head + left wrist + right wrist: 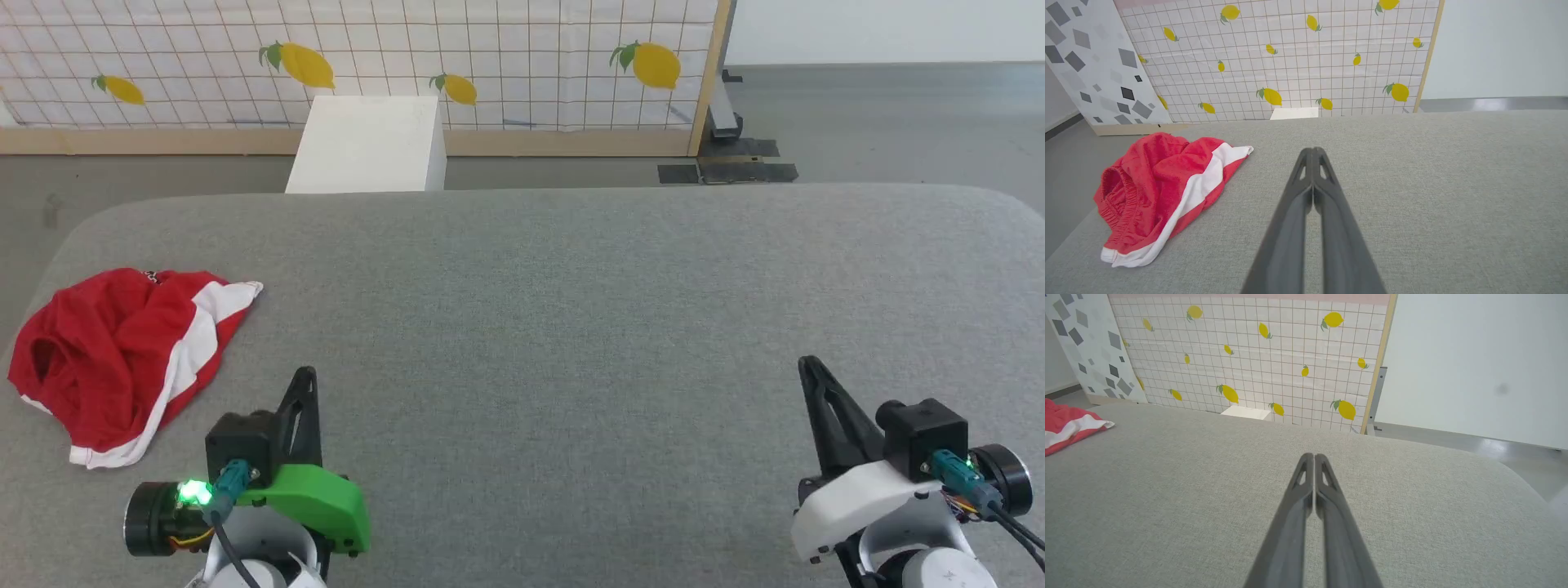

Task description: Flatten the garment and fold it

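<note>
Crumpled garment [122,359] at the grey table's [571,310] left edge, both claws clenched on nothing.
Bunched folds hide its outline (only one white band reads clearly). A white box [367,143] and a lemon-print screen [506,57] stand behind the table. The left gripper [304,376] is near the garment and the right gripper [807,365] well apart from it, fingers pointing forward.

Crumpled garment [122,351]: folds hide true shape and underside; small dark mark [151,276] at far edge too small to read. Right wrist view: garment cut by left edge, 1 striped corner visible. White box [367,143]: base hidden behind worktop [571,269] far edge. Wrist views: left gripper [1312,152] and right gripper [1314,457] finger bases blurred, cut by bottom edge. Head view: both arms cut at bottom edge
</note>
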Tool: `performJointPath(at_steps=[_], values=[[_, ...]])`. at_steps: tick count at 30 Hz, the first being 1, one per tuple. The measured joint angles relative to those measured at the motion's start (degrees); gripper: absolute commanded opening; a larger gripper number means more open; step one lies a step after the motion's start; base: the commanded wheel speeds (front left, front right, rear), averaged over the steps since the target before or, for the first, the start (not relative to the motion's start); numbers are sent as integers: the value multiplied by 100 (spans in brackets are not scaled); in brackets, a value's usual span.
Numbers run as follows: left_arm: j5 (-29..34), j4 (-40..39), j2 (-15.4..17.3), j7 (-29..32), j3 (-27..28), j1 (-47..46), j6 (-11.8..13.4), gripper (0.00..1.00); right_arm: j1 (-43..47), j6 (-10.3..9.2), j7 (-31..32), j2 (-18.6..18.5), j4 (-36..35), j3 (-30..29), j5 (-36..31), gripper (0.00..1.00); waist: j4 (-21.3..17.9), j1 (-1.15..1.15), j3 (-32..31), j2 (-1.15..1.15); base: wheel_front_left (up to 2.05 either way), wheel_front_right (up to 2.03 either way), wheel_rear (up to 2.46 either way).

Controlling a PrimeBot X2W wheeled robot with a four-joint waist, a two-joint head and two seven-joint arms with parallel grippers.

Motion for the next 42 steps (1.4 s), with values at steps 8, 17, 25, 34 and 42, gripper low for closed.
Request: performJointPath(at_steps=[8, 17, 25, 34, 42], values=[[-29, 8, 1, -9, -34, -1, 0, 100, 0, 0, -8, -1, 22, -2, 23, 100, -1, 0, 1, 0, 0, 0, 0], [-100, 63, 1, -112, -51, -1, 0, 100, 1, 0, -112, -1, 90, 3, 135, 100, 14, 0, 0, 0, 0, 0, 0], [-157, 100, 1, -204, -52, 1, 0, 100, 1, 0, -204, -1, 165, 15, 278, 100, 90, 0, -10, 0, 0, 0, 0], [-238, 127, 1, -311, -44, 64, 2, 100, 10, 0, -307, -1, 256, 40, 409, 100, 264, 0, -27, 0, 0, 0, 0], [-288, 158, 1, -391, -35, 91, 3, 100, 20, 0, -409, -1, 346, 69, 531, 100, 474, 0, -38, 0, 0, 0, 0]])
